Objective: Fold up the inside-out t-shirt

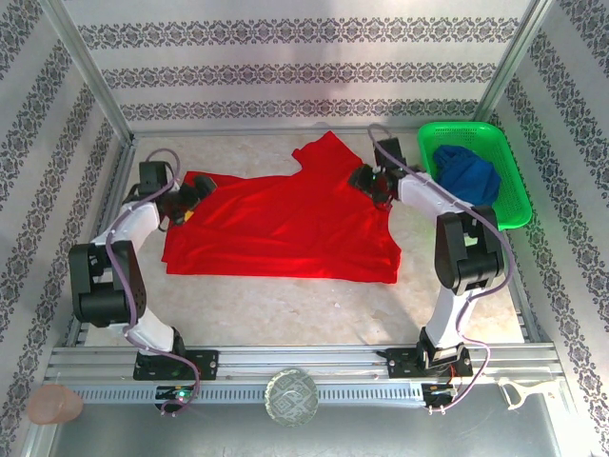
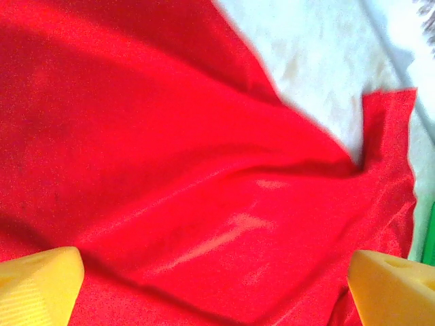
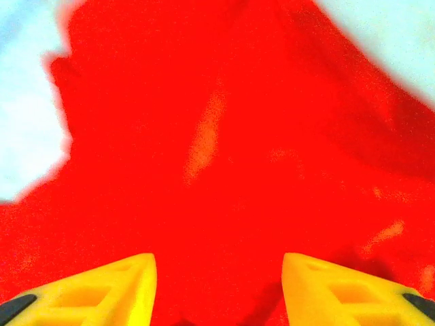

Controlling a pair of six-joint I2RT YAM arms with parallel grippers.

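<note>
The inside-out t-shirt lies spread out in bright red on the pale table, one sleeve pointing toward the back. My left gripper sits at the shirt's left edge. In the left wrist view that gripper is open, its yellow fingertips far apart over the rippled red cloth. At the shirt's right shoulder is my right gripper. From the right wrist, this gripper is also open, with the red cloth lying under the gap and nothing pinched.
A green basket at the back right holds a dark blue garment. Metal frame rails run along the near edge, with a round glassy object on them. Patterned walls close in the back and sides.
</note>
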